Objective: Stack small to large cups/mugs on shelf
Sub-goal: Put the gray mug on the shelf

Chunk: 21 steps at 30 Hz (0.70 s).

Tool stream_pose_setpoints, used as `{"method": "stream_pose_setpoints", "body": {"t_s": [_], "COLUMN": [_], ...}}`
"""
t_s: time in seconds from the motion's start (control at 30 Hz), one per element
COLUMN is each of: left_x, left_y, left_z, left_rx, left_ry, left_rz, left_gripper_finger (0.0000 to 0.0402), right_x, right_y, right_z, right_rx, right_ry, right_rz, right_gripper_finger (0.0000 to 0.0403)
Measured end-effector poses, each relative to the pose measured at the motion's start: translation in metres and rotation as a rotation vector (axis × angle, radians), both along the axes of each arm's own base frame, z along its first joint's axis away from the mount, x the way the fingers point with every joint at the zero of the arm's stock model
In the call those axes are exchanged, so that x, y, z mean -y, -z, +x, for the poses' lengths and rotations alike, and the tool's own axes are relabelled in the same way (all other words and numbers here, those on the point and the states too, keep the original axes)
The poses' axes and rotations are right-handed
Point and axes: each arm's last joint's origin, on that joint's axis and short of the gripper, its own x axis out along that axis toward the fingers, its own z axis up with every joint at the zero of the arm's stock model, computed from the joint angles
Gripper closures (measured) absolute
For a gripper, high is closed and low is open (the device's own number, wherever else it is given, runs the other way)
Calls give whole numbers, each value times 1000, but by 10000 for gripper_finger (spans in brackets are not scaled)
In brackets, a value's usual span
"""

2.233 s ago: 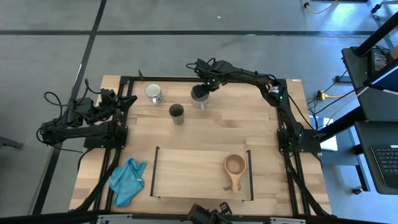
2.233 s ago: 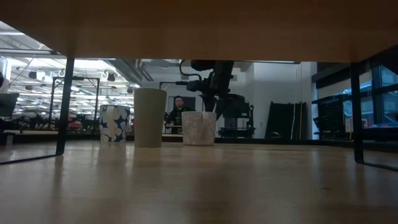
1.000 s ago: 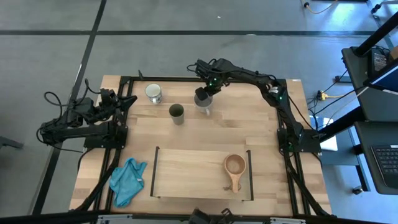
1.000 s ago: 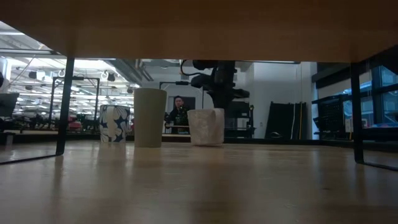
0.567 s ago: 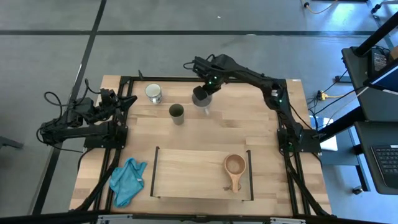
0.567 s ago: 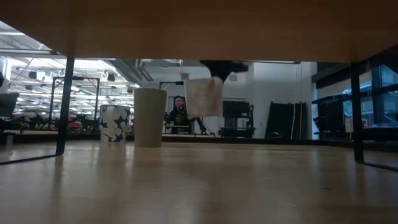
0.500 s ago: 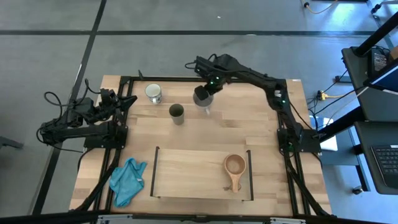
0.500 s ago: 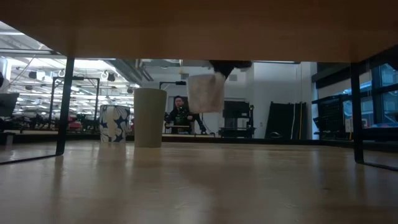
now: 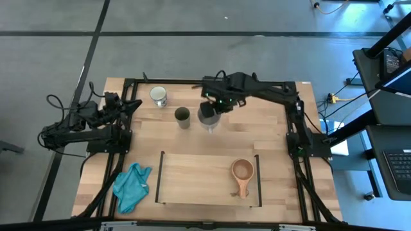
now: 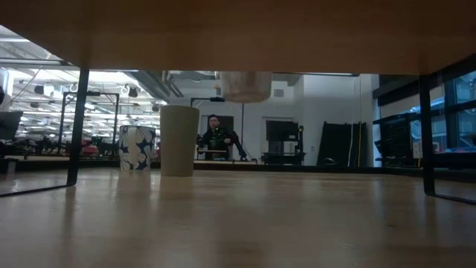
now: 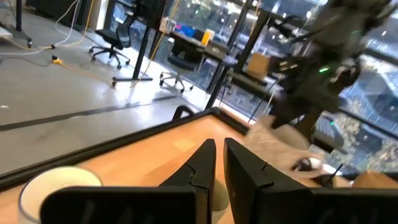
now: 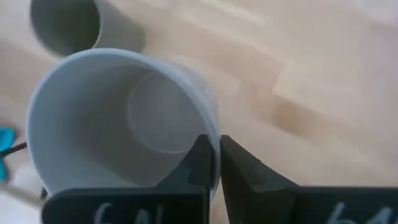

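Observation:
The grey mug (image 9: 207,116) hangs off the table under my right gripper (image 9: 214,107), which is shut on it; the low view shows only its base (image 10: 245,86). The dark olive-green cup (image 9: 182,116) stands on the tabletop just left of it. Further toward the far left stands the white mug (image 9: 158,96). The tan wooden long-handled cup (image 9: 242,172) rests on the right part of the shelf (image 9: 192,179). My left gripper (image 11: 218,157) is shut and waits at the table's left edge, with the white mug's rim (image 11: 59,186) below it. My right gripper (image 12: 214,148) pinches the grey mug's wall at the rim (image 12: 210,121), one finger inside the mug (image 12: 200,163) and one outside (image 12: 239,171). It comes from above, pointing down. The mug is lifted clear of the table and hangs upright.
A teal cloth (image 9: 131,186) lies at the near left corner, beside the shelf. Thin black rails (image 9: 159,177) run along the shelf's short edges. In the low view a person (image 10: 216,138) sits in the room beyond the table.
My right gripper, shut on the grey mug, has raised it clear of the table and carried it toward the near edge, closer to the olive-green cup. In the low view the mug has risen until only its base shows.

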Motion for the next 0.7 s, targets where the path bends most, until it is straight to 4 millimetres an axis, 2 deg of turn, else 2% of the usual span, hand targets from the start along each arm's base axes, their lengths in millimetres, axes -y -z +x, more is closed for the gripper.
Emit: {"method": "stream_pose_setpoints", "body": {"t_s": [0.23,0.7], "left_x": [1,1], "left_y": [3,3], "left_z": [0,1], "left_rx": [-29,-29], "left_ry": [27,53], "left_rz": [-8,-9], "left_gripper_finger": [374,374], "right_x": [-52,-120], "right_y": [-8,-9], "right_z": [-2,-7], "right_rx": [28,63], "right_ry": [79,152], "right_rz": [-7,-6], "right_gripper_finger": [385,385]}}
